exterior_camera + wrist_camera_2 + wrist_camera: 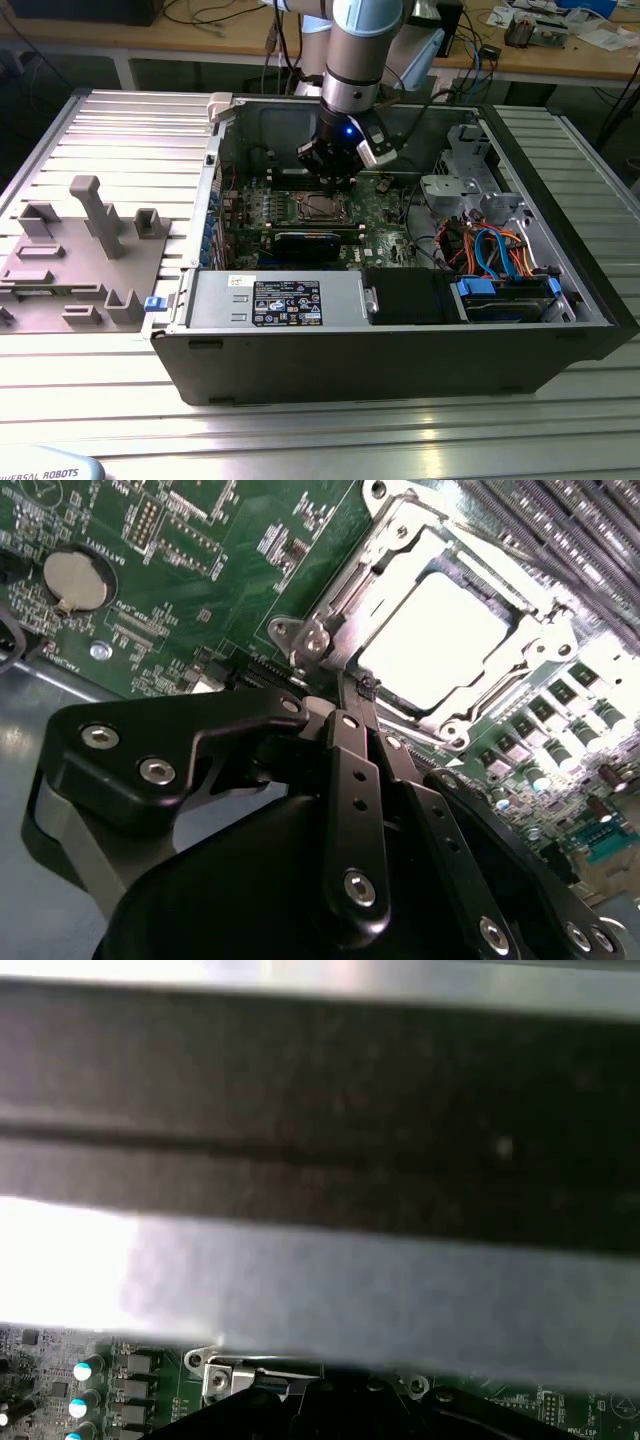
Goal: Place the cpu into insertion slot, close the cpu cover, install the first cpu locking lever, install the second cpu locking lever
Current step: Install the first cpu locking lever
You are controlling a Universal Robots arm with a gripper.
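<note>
In the exterior view my gripper (335, 180) reaches down into the open computer case, just above the insertion slot (322, 207) on the green motherboard. In the second wrist view the cpu (430, 640) lies flat in the slot, its silvery top glaring bright. The cpu cover (372, 580), a grey metal frame, lies down around it. My gripper (362, 692) is shut, fingers pressed together, with its tips at the socket's edge near a corner screw (315, 640). Whether the tips touch a locking lever I cannot tell.
The case's walls surround the board. A black graphics card (300, 243) and a power supply (280, 300) sit in front of the socket. A drive cage with blue and orange cables (500, 265) is at the exterior view's right. A grey fixture tray (80, 250) lies outside. A coin battery (75, 580) is on the board.
</note>
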